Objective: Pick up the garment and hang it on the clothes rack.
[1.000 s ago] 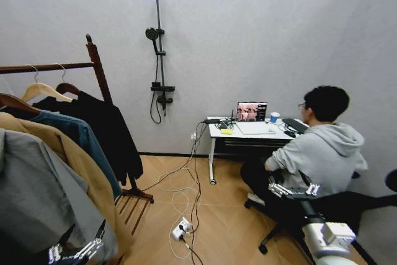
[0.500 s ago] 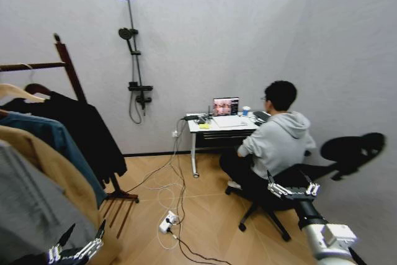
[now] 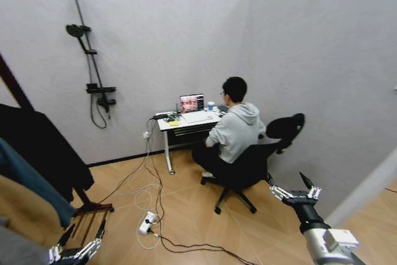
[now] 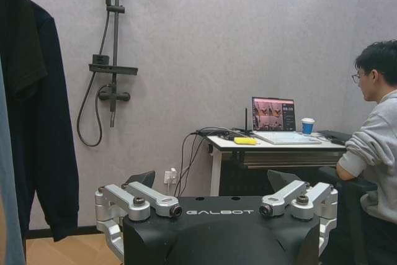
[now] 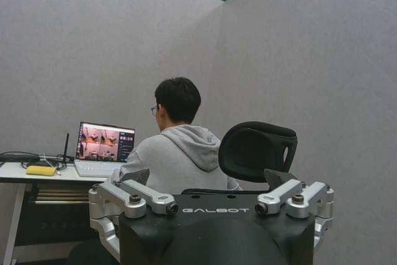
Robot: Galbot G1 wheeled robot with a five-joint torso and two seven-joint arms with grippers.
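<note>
The garment is out of view. The clothes rack (image 3: pixel 12 82) shows at the far left of the head view as one dark reddish-brown post with its foot on the floor. A plain black garment (image 3: pixel 38 146) hangs on it, seen again in the left wrist view as the black garment (image 4: pixel 38 122). My left gripper (image 3: pixel 82 233) is low at the bottom left, open and empty, and appears close up as the left gripper (image 4: pixel 214 181). At the bottom right, my right gripper (image 3: pixel 287 179) is also open and holds nothing; the right wrist view has the right gripper (image 5: pixel 208 177).
A blue garment (image 3: pixel 25 178) and a tan one (image 3: pixel 22 215) hang in front of the black one. A person sits on an office chair (image 3: pixel 248 166) at a small desk (image 3: pixel 186 119) with a laptop. Cables and a power strip (image 3: pixel 147 221) lie on the floor. A shower pole (image 3: pixel 87 54) is on the wall.
The whole head view has swung to the right, so the rack and its clothes have slid to the left edge and the desk toward the middle. Both grippers keep their pose.
</note>
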